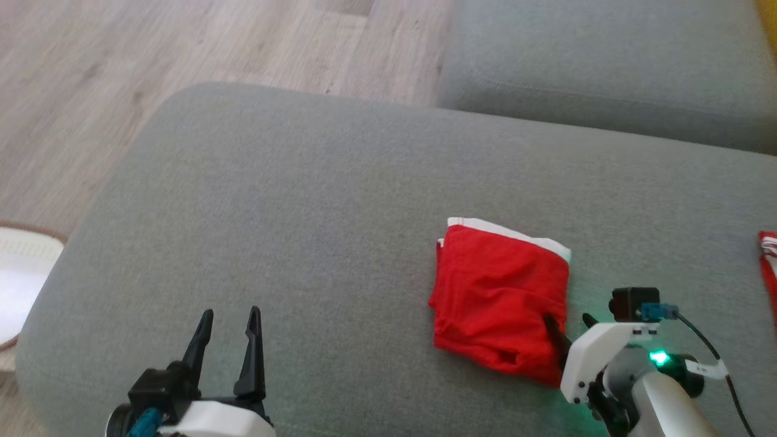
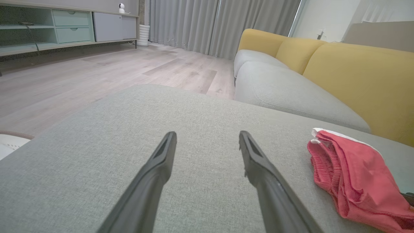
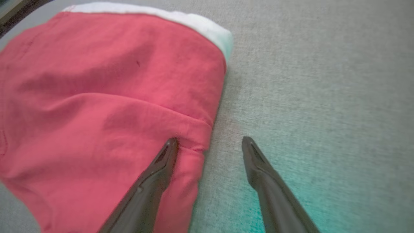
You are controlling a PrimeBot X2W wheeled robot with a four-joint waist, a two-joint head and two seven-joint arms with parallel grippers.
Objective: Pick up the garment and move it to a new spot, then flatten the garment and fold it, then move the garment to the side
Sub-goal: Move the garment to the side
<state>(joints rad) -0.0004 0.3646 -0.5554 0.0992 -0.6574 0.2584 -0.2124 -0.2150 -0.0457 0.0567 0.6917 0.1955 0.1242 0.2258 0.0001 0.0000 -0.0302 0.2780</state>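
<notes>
The garment is a red piece with a white band, lying folded on the grey sofa cushion; it also shows at the right of the left wrist view as the garment. My right gripper is open at its near right edge. In the right wrist view the right gripper straddles that edge of the garment, with the left finger over the red cloth and the right finger over bare cushion. My left gripper is open and empty at the lower left, well apart from the cloth, shown as the left gripper.
A second grey seat cushion lies beyond, with yellow backrests. Another red item sits at the far right edge. Wooden floor lies to the left, with a white round object beside the sofa's edge.
</notes>
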